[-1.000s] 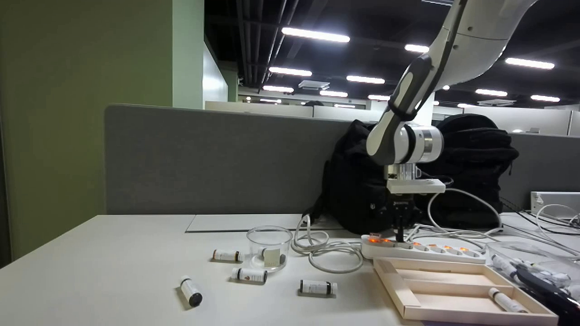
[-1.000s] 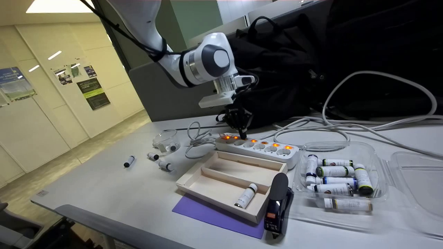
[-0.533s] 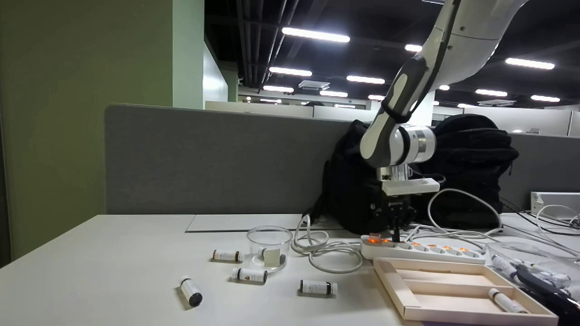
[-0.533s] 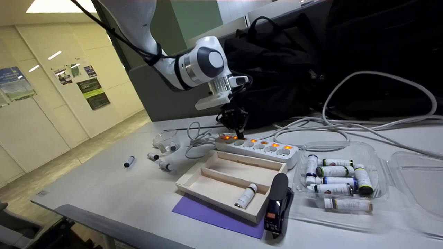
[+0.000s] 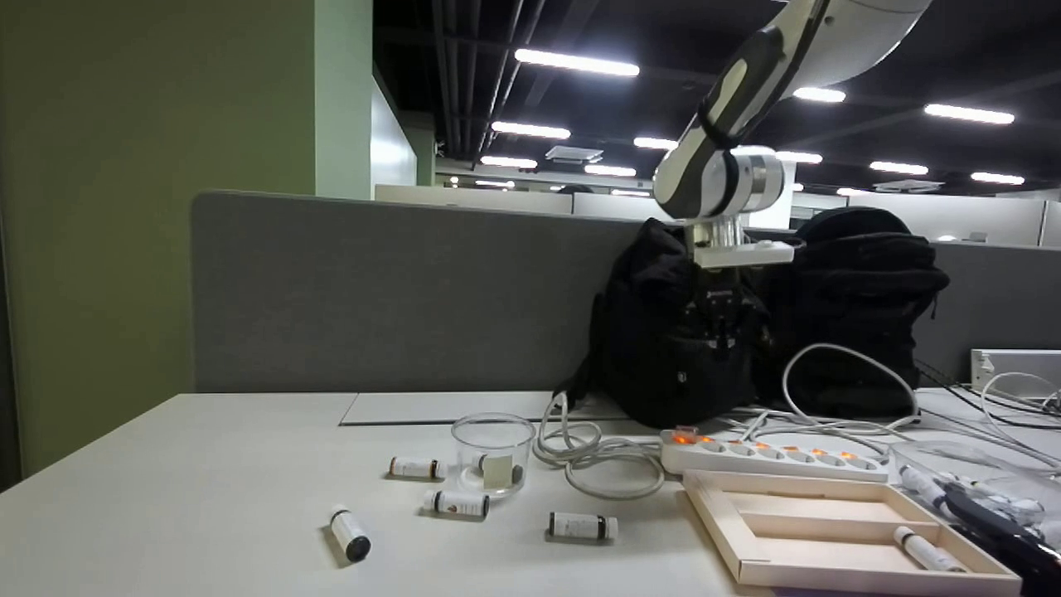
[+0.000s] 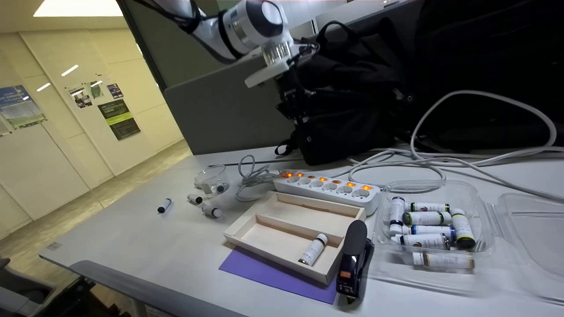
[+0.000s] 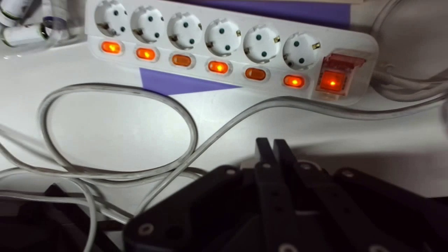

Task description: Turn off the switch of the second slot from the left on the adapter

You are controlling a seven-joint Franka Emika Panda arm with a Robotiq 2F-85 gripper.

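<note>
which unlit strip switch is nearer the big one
In the wrist view, the fifth small switch from the left; the other unlit switch is third, farther from the big switch.

Black backpacks (image 5: 646, 356) line the partitioned edge (image 5: 273, 395) of my white table (image 6: 132, 229), pale cables (image 7: 315, 107) looping before them; farther from that edge sit a power strip (image 6: 328, 189) and wooden tray (image 6: 269, 240), partly over purple sheeting (image 6: 280, 275), a stapler (image 6: 352, 268) and clear box (image 6: 482, 207). Toward the tagged corner (image 6: 53, 246) lie a cup (image 5: 493, 439) and four loose bottles (image 5: 456, 503).
</note>
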